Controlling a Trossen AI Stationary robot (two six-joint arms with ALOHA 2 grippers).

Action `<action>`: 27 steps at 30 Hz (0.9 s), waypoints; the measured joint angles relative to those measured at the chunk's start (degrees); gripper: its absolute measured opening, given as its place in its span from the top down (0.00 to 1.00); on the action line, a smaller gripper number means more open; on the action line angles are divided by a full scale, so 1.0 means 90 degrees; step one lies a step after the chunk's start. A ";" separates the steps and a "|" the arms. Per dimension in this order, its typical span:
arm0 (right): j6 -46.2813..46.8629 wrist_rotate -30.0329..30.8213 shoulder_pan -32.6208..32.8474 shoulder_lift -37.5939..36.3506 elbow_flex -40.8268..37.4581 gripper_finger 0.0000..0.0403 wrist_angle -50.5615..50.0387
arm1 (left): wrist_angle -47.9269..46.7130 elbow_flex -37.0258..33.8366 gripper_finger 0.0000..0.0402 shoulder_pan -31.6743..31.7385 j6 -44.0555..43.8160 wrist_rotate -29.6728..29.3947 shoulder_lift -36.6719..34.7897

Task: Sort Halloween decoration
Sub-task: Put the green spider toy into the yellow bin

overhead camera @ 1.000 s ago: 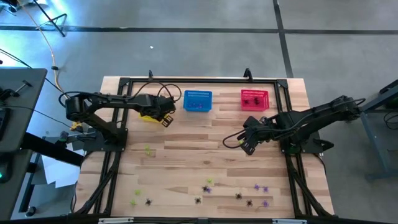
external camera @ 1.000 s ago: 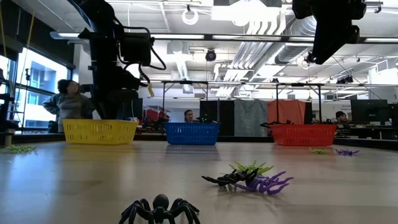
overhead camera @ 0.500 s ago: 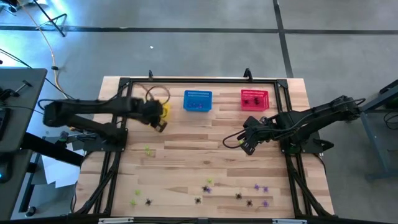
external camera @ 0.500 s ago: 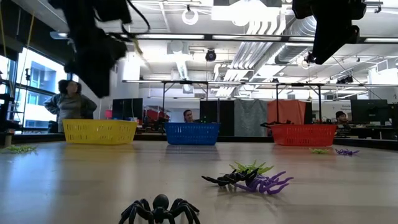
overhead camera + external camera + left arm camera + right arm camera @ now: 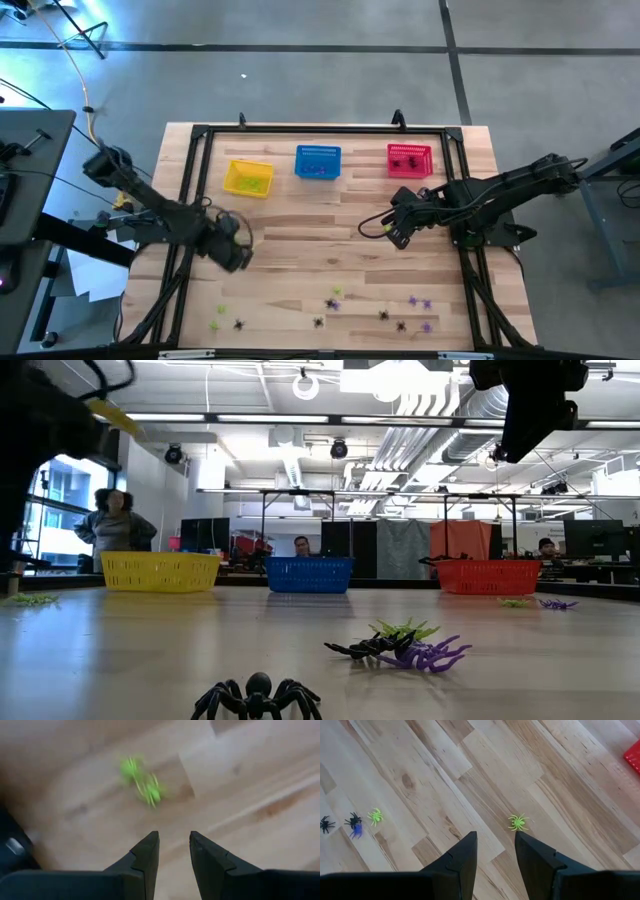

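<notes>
The left tool (image 5: 233,255) hovers low over the pale wooden worktop (image 5: 300,215), fingers (image 5: 146,852) parted and empty, above a tiny yellow-green plastic spider (image 5: 141,782). The right tool (image 5: 398,233), also unclenched, waits mid-worktop near another green spider (image 5: 519,822) (more trinkets (image 5: 380,305) lie along the near edge).

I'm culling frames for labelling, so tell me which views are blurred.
Left wrist view: beyond the left gripper, the yellow-green plastic spider trinket and wooden table smear with motion. Low view: the left arm is a dark smear. Right wrist view: crisp, evenly lit.
</notes>
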 joint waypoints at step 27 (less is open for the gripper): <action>0.0000 0.0000 -0.0001 0.0000 -0.0002 0.68 0.0008 | 0.1626 0.1191 0.76 -0.2716 -0.3520 0.0933 0.3059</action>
